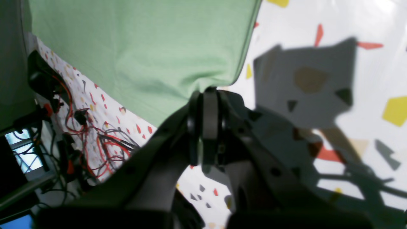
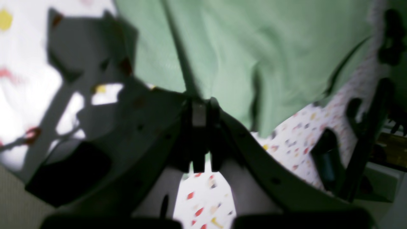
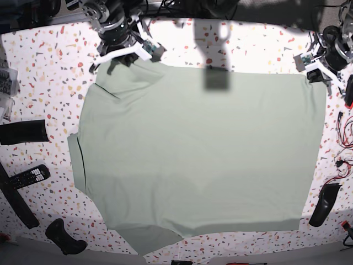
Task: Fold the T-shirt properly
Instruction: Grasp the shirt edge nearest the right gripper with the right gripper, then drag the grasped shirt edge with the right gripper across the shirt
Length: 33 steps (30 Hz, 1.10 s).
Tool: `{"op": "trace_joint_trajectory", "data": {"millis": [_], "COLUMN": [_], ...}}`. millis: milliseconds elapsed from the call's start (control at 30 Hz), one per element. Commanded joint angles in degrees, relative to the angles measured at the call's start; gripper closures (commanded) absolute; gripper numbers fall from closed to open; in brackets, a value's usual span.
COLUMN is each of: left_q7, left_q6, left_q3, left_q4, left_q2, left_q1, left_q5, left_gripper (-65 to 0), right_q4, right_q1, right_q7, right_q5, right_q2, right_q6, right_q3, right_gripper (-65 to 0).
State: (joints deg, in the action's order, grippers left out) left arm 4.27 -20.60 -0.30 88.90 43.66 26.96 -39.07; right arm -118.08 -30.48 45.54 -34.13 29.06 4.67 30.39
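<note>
The T-shirt (image 3: 198, 149) is the biggest thing here. It lies spread out flat on the speckled desk (image 3: 49, 66) and covers most of it. The left hand (image 1: 206, 95) is pinching one far corner of the shirt. The right hand (image 2: 198, 101) is pinching the other far corner (both are pressed tight on the cloth). I think the fold comes next. To do it well, both hands should lift together and pull evenly, so the edge stays straight. There is open room over the shirt. Along the sides lie a remote (image 3: 27, 176) and red wires (image 3: 345, 160), so stay away from those.
</note>
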Motion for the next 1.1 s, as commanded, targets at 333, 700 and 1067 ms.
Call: {"op": "trace_joint_trajectory", "data": {"millis": [333, 700, 1067], "left_q7": [0.5, 4.8, 2.8], "left_q6": [1.2, 1.1, 1.0], "left_q3": [-0.4, -0.4, -0.4], "left_q4": [0.8, 0.8, -1.5], "left_q2": [1.1, 0.0, -6.6], "left_q1": [-5.3, -12.3, -22.0], "left_q5": [0.1, 12.4, 12.8], "left_gripper": [0.0, 0.0, 0.0], "right_q4": [-4.8, 2.2, 13.6], "right_q1": [4.4, 18.2, 30.5], "right_q7": [-1.2, -2.6, -4.6], "right_q5": [3.7, 13.8, 21.1], "right_q2": [0.3, 0.3, 0.0], "right_q6": [-0.6, -0.5, -0.6], "right_q3": [-0.2, -0.2, -0.2], "right_gripper": [0.0, 0.0, 0.0]}}
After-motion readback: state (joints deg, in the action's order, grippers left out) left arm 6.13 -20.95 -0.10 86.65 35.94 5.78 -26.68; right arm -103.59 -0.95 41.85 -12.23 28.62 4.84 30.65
